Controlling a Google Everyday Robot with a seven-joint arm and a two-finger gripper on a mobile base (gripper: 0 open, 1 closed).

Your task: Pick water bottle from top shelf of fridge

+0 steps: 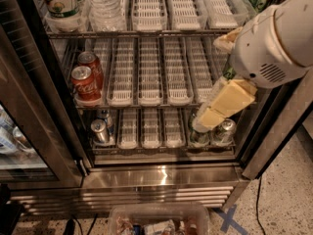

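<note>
Speckled floor (286, 204) lies far below the bottle (104, 6), under the fridge (161, 177), whose steel base panel shines at the foot of the racks. The bottle stands upright near the left end of the top shelf (146, 33), just behind the front rail, with its neck cut off by the frame edge. A white container (61, 1) sits just left of the bottle, so near that I cannot tell whether they touch. Bare white trays (149, 6) begin just right of the bottle. Red cans (84, 82) sit one rack below the bottle and a little left. Silver cans (100, 130) sit two racks below it.

The gripper (215, 112) hangs well below and well to the right of the bottle, about level with the gap between the two lower racks, and the bulky white arm (274, 38) reaches in from the right. It is fully open. It has hold of nothing that I can see, and the bottle is untouched.

The reach has not properly begun, so most of the risk lies in the climb up and leftward to the bottle. On a direct line the arm could hit the rack edges or the rail in front of the bottle. A wide approach could nudge the container beside the bottle and topple one or both. The bottle's thin ribbed plastic will likely buckle or slip under a hard or off-centre squeeze.
</note>
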